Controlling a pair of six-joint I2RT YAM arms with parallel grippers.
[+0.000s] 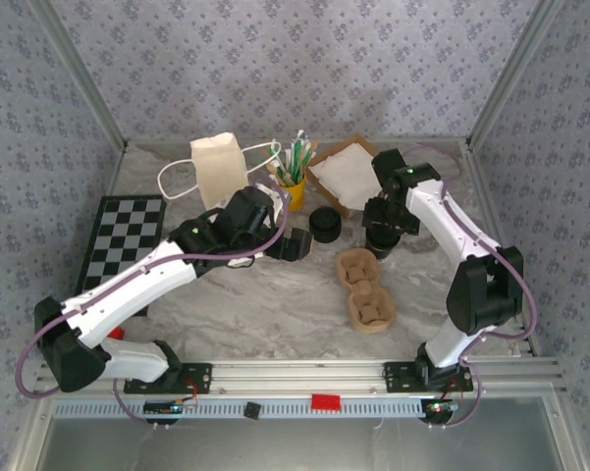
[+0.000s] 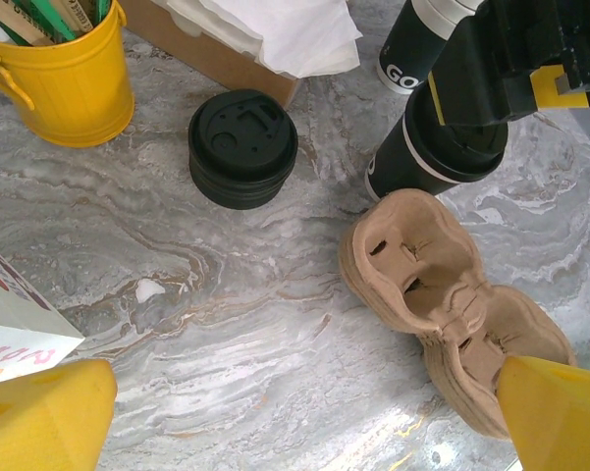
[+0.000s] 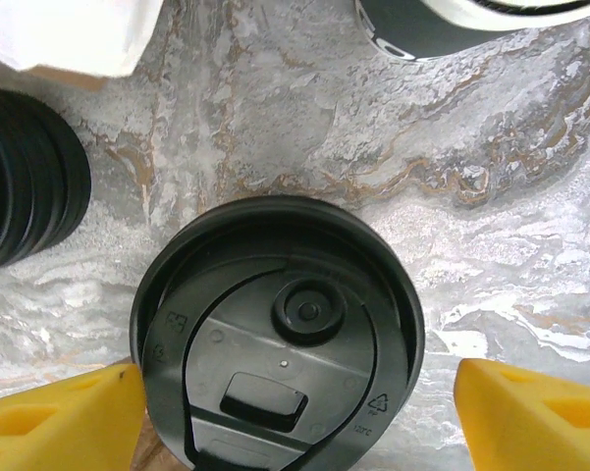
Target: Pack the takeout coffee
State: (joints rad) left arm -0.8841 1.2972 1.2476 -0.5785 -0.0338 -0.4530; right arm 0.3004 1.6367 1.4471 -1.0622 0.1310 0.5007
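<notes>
Open tabletop (image 1: 265,299) left of cup carrier (image 1: 365,289); lid stack (image 1: 325,225) behind

White arms (image 1: 137,280) (purple cables (image 1: 231,257)), yellow pincer fingertips (image 2: 49,417)

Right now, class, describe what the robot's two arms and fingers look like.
The left arm and right arm have white links, black joints and bases. Purplish cables loop alongside. The fingers are chunky yellow wedges.

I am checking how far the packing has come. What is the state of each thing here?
Cup, upright, lidded.
Carrier, empty.
Lids, stacked.
Bag, upright.
Left gripper, open, empty.
Right gripper, open, one finger on each side of the cup.
</notes>
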